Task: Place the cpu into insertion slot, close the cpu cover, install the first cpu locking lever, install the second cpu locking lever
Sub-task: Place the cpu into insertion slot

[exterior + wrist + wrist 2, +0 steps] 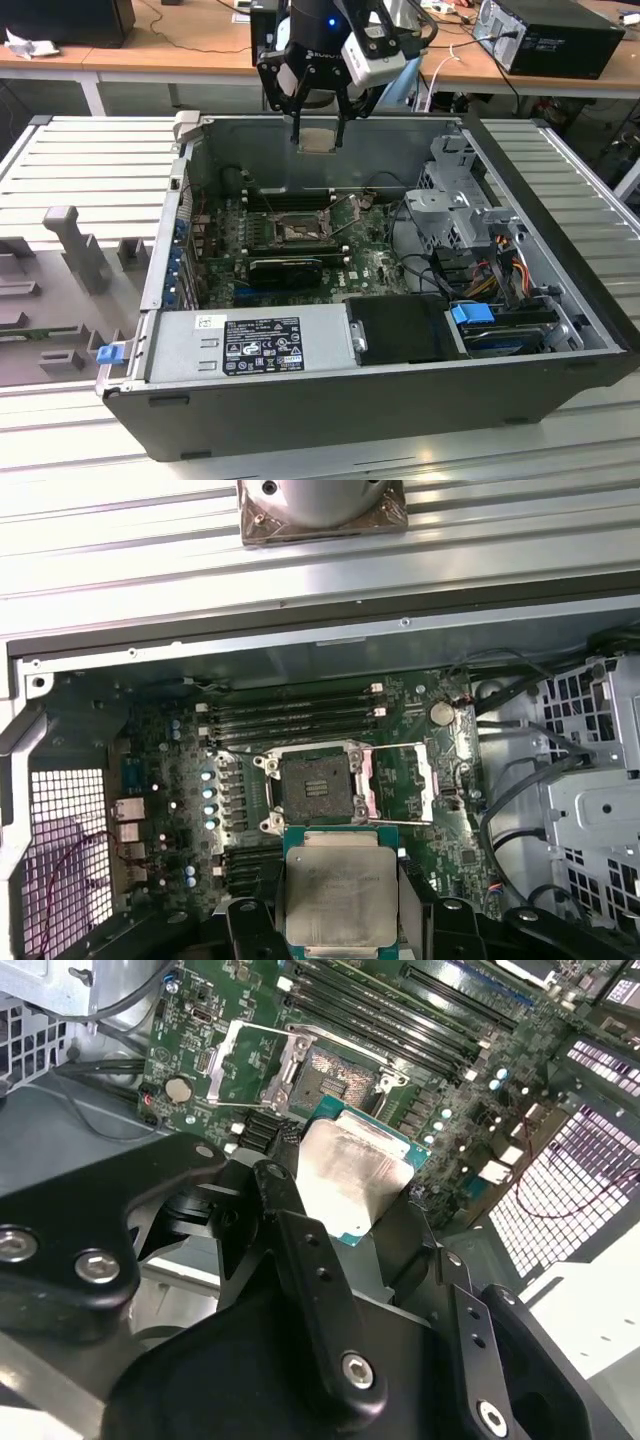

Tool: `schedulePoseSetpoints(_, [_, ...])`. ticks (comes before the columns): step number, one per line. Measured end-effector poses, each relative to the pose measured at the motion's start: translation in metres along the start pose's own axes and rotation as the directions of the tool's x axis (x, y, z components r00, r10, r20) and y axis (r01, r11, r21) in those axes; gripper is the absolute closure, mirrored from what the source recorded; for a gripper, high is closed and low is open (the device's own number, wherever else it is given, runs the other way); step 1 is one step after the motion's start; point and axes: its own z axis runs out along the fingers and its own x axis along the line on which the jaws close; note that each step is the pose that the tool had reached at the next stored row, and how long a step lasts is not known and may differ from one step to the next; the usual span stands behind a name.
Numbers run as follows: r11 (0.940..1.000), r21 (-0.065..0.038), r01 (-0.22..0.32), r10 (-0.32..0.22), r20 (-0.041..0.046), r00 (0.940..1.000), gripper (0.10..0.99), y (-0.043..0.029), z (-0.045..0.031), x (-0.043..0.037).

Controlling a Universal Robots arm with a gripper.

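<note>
- my end effector [318, 143] is closed on the cpu [318, 138], gripping it by two opposite edges, silver face showing.
- i hang above the far wall of the open computer case [300, 400], well apart from the motherboard [370, 265].
- in the first wrist view the insertion slot [315, 785] lies bare, the cpu cover [400, 780] swung open beside it.

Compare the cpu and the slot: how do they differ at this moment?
The cpu is clamped in the gripper, held up clear of the board; the slot sits fixed on that board. The cpu shows a dull silver face with a green rim; the slot is dark with a brownish pin field. The slot is empty, the cpu not yet in it. Both are square, of like size.
</note>
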Motion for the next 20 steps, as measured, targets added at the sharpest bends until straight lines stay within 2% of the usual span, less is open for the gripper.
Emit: schedulePoseSetpoints(20, [0.9975, -0.002, -0.071, 0.071, 0.0063, 0.9975, 0.545, 0.0000, 0.0000, 0.0000])
